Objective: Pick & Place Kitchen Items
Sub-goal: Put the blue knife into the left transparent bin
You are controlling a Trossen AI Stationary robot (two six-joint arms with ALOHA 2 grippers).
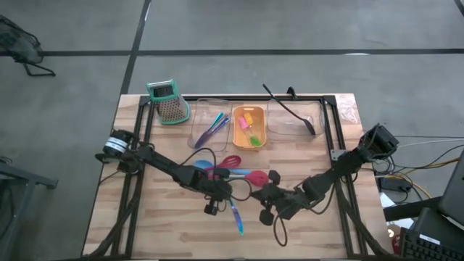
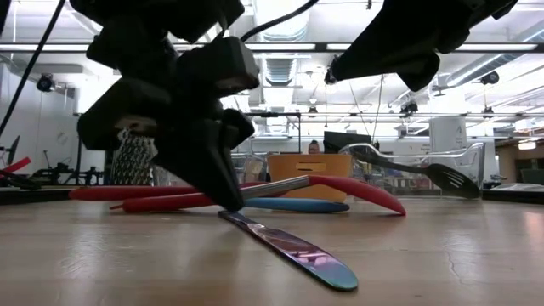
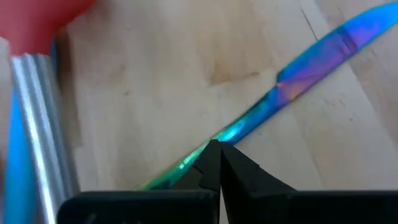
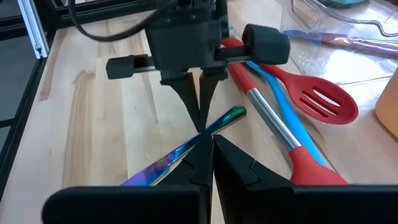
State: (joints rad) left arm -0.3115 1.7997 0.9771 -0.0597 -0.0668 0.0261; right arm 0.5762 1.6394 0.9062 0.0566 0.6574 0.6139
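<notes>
An iridescent blue-purple knife (image 1: pixel 236 217) is near the front middle of the wooden table. My left gripper (image 4: pixel 200 121) is shut, with its tips at the knife's far end. My right gripper (image 4: pixel 211 144) is shut too and hovers just right of the knife (image 4: pixel 163 163), above the table and touching nothing. Behind them lie a red slotted spatula (image 4: pixel 323 99), a red spatula with a metal shaft (image 4: pixel 273 130) and a blue one (image 4: pixel 283 106), all flat on the wood. My left gripper has its shut fingertips (image 3: pixel 214 152) on the knife near its far end (image 3: pixel 239 130), coming down at a slant from the table's left. The fingers lie across the knife. I cannot tell whether the knife (image 2: pixel 297 251) is pinched or only pressed.
Along the far edge stand a metal grater with a teal top (image 1: pixel 168 101), a clear tray (image 1: pixel 210 123) with thin sticks, an orange tray (image 1: pixel 248 127) with small pieces, and a clear tray (image 1: pixel 293 119) under a long black spoon. Bare wood lies at the front left and right.
</notes>
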